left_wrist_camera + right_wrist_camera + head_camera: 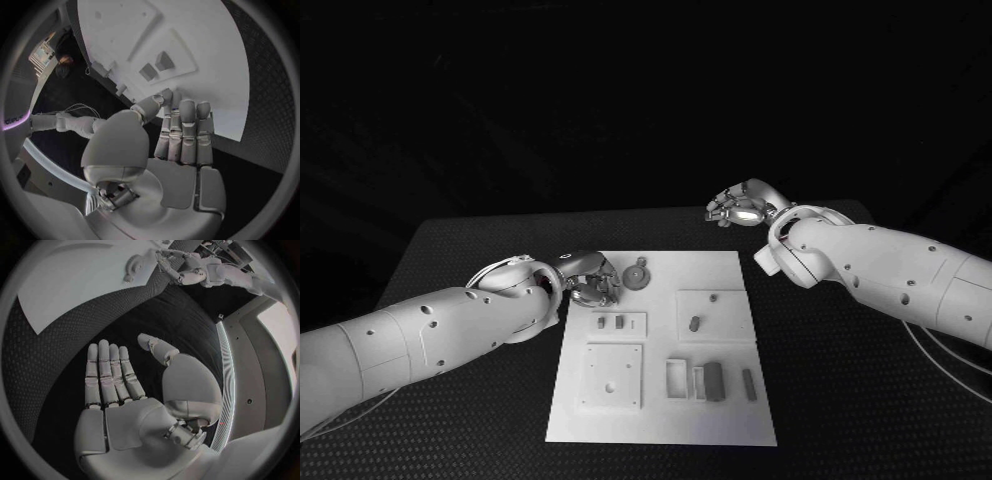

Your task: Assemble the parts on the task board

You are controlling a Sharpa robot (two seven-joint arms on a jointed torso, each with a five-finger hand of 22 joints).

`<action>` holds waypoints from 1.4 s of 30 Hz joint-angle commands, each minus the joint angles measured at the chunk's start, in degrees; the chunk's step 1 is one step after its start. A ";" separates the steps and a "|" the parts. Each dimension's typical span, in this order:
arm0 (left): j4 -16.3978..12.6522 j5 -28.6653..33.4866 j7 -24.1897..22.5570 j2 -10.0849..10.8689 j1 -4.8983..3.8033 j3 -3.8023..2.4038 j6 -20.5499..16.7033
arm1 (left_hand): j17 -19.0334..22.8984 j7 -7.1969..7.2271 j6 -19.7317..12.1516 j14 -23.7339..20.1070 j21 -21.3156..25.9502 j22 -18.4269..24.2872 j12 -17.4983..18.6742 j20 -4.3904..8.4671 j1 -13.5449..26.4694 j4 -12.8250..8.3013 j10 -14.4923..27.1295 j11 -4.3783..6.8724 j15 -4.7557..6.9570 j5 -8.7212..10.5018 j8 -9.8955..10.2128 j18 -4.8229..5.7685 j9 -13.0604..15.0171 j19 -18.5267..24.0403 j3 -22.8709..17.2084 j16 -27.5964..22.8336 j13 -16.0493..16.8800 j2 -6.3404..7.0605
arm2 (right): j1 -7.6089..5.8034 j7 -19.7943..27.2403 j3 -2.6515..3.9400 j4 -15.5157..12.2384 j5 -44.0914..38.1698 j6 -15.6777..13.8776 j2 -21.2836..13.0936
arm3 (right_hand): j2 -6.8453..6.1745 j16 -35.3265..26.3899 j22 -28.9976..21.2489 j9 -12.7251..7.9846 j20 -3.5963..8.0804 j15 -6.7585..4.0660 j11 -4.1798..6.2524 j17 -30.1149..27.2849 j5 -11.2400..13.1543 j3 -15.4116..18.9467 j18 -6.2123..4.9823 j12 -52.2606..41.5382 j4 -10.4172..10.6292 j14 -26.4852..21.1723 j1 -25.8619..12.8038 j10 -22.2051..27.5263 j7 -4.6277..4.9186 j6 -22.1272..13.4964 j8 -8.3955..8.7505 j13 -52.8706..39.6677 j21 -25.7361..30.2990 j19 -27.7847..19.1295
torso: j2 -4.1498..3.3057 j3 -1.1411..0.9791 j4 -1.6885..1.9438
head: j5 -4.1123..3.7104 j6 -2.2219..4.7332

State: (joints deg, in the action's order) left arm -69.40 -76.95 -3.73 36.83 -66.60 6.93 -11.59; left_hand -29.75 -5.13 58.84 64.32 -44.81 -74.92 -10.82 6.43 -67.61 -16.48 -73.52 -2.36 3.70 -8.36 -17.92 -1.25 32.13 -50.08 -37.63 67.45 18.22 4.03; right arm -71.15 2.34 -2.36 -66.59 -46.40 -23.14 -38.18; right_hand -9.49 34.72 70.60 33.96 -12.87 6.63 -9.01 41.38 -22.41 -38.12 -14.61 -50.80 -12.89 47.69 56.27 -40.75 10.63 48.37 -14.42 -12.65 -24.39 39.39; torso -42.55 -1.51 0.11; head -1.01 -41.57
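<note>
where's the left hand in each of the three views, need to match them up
Head view: the left hand sits at the task board's far left edge, beside a round part.
Left wrist view: the left hand is mostly closed with bent fingers, tips over the board's edge.
Right wrist view: the left hand appears far off, by the round part.
Shared landmark: the white task board.

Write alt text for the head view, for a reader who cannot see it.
Two white robot arms reach over a black table toward a white task board carrying small grey parts. The left hand hovers at the board's far left corner beside a round part; the right hand hangs open beyond the board's far edge, holding nothing.
</note>
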 commanded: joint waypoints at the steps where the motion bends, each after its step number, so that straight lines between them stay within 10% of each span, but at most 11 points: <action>1: 0.01 0.21 -0.04 -0.27 -0.03 -0.01 1.13 | 0.03 -0.59 1.09 0.08 -0.25 -1.06 0.29 2.96 -0.05 0.20 -0.27 0.04 0.27 0.01 -0.14 -0.29 0.05 -0.29 -0.19 -0.11 0.05 -0.54 | 0.02 0.50 0.01 -0.07 -0.19 0.50 0.01 | 0.15 -0.21 0.10 -0.06 -0.12 0.14 -0.02 -0.08 -0.32 -0.25 -0.34 0.22 0.09 -0.17 -0.06 -0.04 0.02 -0.57 0.10 0.10 0.39 -0.02 | 0.03 0.01 0.04 | -0.07 0.00; 42: 1.31 -0.83 1.24 -1.57 0.21 0.43 3.46 | -0.04 -0.64 1.01 0.18 -0.37 -1.13 0.57 3.05 -0.06 0.16 -0.67 0.11 0.33 0.07 0.02 -0.29 -0.01 -0.50 -0.20 0.03 0.11 -0.73 | 0.02 0.48 0.01 -0.18 -0.19 0.50 -0.19 | 0.15 -0.27 0.21 -0.10 -0.14 0.14 -0.02 -0.11 -0.31 -0.22 -0.36 0.21 0.10 -0.13 -0.03 -0.08 0.02 -0.57 0.08 0.27 0.58 0.06 | 0.01 -0.04 0.03 | -0.31 -0.31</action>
State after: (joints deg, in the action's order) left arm -68.00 -77.08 -3.24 35.43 -66.60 7.15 -9.92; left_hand -29.76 -5.03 58.98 64.55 -44.80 -74.95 -10.59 6.43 -67.66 -16.38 -73.72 -2.15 3.65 -8.14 -17.49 -1.21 32.19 -50.07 -37.73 67.45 18.28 3.69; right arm -71.15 2.33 -2.36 -66.65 -46.40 -23.14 -38.31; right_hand -9.49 34.72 70.71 33.92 -12.87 6.62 -9.01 41.36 -22.41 -38.12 -14.61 -50.80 -12.89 47.69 56.27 -40.75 10.63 48.37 -14.42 -12.47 -24.16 39.39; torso -42.55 -1.54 0.12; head -1.30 -41.90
